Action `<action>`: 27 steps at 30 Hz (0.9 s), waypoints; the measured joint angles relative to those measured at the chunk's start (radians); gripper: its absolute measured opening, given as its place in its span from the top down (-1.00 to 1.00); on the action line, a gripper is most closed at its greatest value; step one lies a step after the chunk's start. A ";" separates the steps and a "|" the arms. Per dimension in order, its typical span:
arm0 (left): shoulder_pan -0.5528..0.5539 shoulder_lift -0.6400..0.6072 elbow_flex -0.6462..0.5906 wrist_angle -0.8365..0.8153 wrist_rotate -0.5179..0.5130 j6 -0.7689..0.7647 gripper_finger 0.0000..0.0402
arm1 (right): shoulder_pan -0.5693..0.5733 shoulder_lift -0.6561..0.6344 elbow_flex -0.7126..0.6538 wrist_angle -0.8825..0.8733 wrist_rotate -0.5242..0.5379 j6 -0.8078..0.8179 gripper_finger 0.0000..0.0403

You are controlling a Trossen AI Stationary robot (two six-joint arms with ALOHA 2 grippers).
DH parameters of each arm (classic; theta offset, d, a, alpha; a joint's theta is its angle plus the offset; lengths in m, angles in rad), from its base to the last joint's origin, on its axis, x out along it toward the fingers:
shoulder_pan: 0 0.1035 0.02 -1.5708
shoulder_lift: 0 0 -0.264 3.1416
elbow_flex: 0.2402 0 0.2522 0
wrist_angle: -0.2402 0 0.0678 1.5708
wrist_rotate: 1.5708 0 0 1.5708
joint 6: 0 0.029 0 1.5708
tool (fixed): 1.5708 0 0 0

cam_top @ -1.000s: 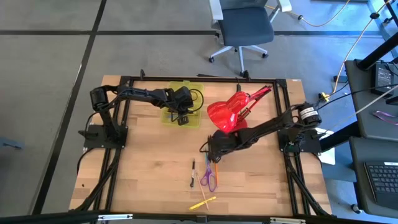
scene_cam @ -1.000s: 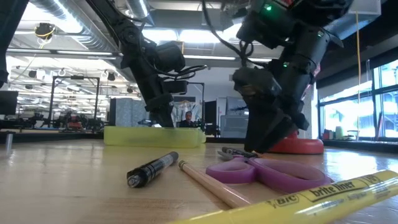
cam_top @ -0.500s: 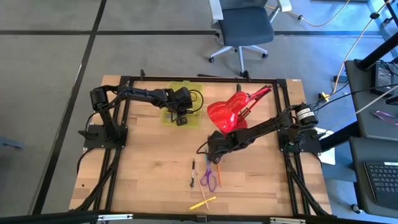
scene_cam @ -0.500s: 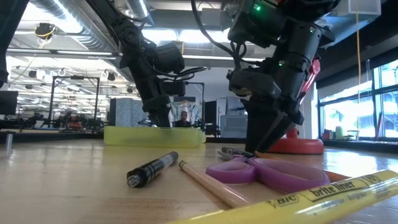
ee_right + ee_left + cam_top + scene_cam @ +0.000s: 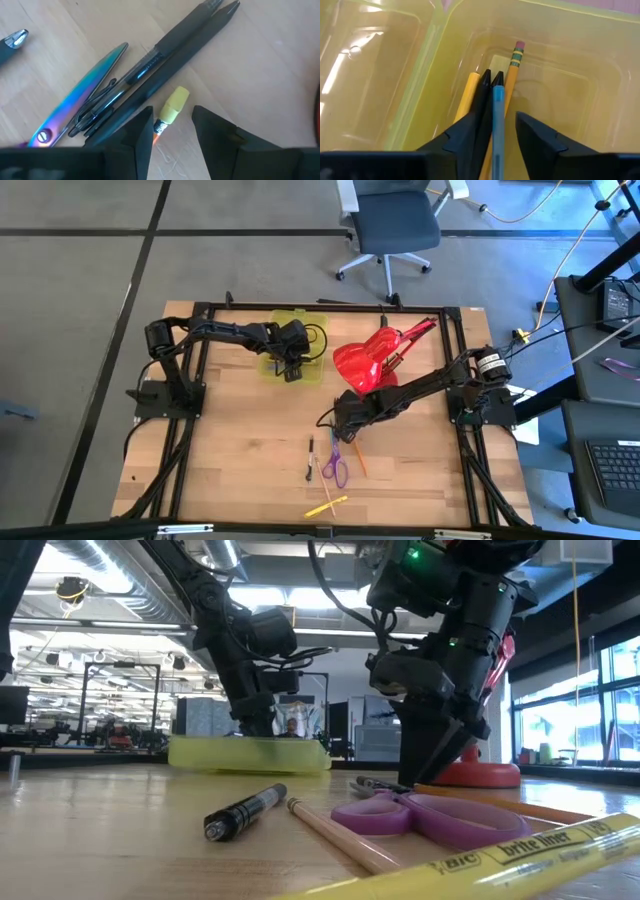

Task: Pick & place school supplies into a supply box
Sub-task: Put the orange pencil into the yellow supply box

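Grey floor surrounds the wooden table (image 5: 240, 450), with an office chair (image 5: 393, 225) beyond its far edge and a red desk lamp (image 5: 372, 360) lying near the far middle, just beside the right arm. At the far side sits the supply box (image 5: 315, 372), translucent yellow-green with its lid folded back; the left claw (image 5: 494, 131) hangs inside it with its fingers apart, a blue pen (image 5: 498, 120) lying between them without either pad visibly pressing it, beside a yellow pencil (image 5: 511, 75) with a pink eraser, a black pen tip and an orange-yellow stick resting on the box floor. Nearer the middle, the right claw (image 5: 171, 131) hovers low over the table, parted and holding nothing, above the yellow eraser end of an orange pencil (image 5: 170, 111); two black pens (image 5: 180, 47) and the purple-handled scissors (image 5: 334, 467) lie just beside it. A black marker (image 5: 243, 811) and a yellow highlighter (image 5: 327, 506) lie toward the near edge.
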 joint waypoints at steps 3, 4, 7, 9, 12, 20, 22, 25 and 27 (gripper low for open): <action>0.000 0.000 0.000 0.000 0.000 0.000 0.26 | 0.000 0.000 0.000 -0.006 -0.001 0.000 0.26; 0.000 0.000 0.000 0.000 -0.001 0.000 0.25 | 0.000 0.000 0.000 -0.007 -0.001 0.000 0.26; 0.000 0.000 0.001 0.000 -0.001 0.000 0.25 | 0.000 0.000 -0.001 -0.007 -0.001 0.000 0.30; 0.000 0.000 0.007 0.001 -0.001 -0.001 0.27 | 0.000 0.000 -0.002 -0.008 -0.001 -0.008 0.35; -0.005 0.000 0.020 0.002 -0.002 0.000 0.27 | 0.000 0.000 -0.003 -0.005 0.004 -0.044 0.42; -0.006 0.000 0.064 0.002 -0.002 -0.001 0.26 | 0.000 0.001 -0.004 -0.012 0.005 -0.061 0.64; -0.006 -0.002 0.083 -0.021 -0.002 0.000 0.26 | 0.000 0.001 -0.004 -0.011 0.006 -0.099 0.70; -0.007 -0.026 0.108 -0.077 -0.031 0.008 0.27 | 0.000 0.001 -0.004 -0.009 0.005 -0.141 0.78; -0.007 -0.055 0.112 -0.096 -0.060 0.007 0.27 | 0.000 0.001 -0.003 -0.008 0.005 -0.154 0.80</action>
